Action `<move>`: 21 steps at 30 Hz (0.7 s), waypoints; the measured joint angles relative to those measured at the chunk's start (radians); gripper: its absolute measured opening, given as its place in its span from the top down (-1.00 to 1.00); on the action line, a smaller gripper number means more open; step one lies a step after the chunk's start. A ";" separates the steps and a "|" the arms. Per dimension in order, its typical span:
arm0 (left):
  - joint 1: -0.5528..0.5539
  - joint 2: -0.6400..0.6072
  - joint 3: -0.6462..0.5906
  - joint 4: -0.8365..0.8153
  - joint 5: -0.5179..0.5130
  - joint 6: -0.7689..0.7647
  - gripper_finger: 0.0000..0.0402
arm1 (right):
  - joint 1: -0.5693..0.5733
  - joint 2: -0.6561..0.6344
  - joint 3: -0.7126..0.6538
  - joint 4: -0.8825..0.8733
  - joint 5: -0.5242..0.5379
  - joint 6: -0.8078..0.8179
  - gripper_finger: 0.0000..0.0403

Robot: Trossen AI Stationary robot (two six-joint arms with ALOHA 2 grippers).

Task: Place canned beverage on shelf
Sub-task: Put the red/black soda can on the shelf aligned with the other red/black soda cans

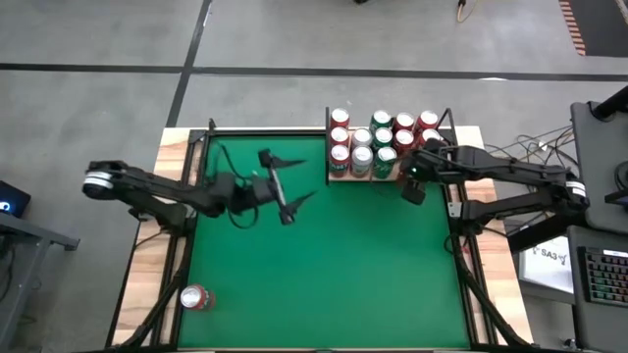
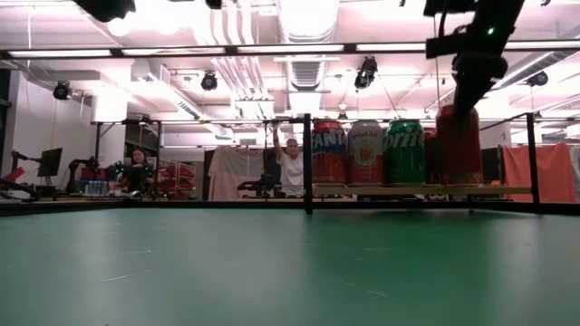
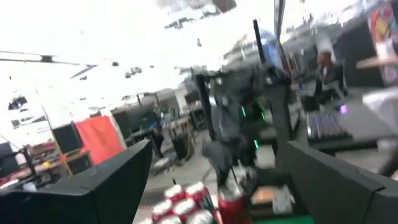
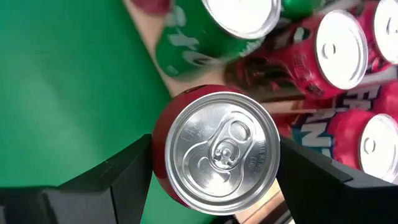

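Red can (image 4: 214, 149) between right gripper (image 4: 211, 180) fingers — shelf (image 4: 155, 56) edge.

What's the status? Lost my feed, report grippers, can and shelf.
Right gripper around red can at shelf front corner. Left gripper open, empty, mid-table. Shelf crowded with cans; stray can near table's front left.

The left arm reaches in from the left side of the surface, bent at the elbow, its wrist over the left part of the far half. The left gripper (image 1: 287, 201) hangs in the air with its jaws spread wide and nothing between them. The right arm stretches in from the right side toward the far right corner. The right gripper (image 4: 214, 158) points down at a slant, its jaws set on either side of a red metal can (image 4: 216, 149).
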 joint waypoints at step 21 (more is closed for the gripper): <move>0.112 -0.158 -0.070 -0.060 -0.089 0.049 -0.74 | -0.092 0.085 0.016 0.079 -0.002 -0.023 -0.37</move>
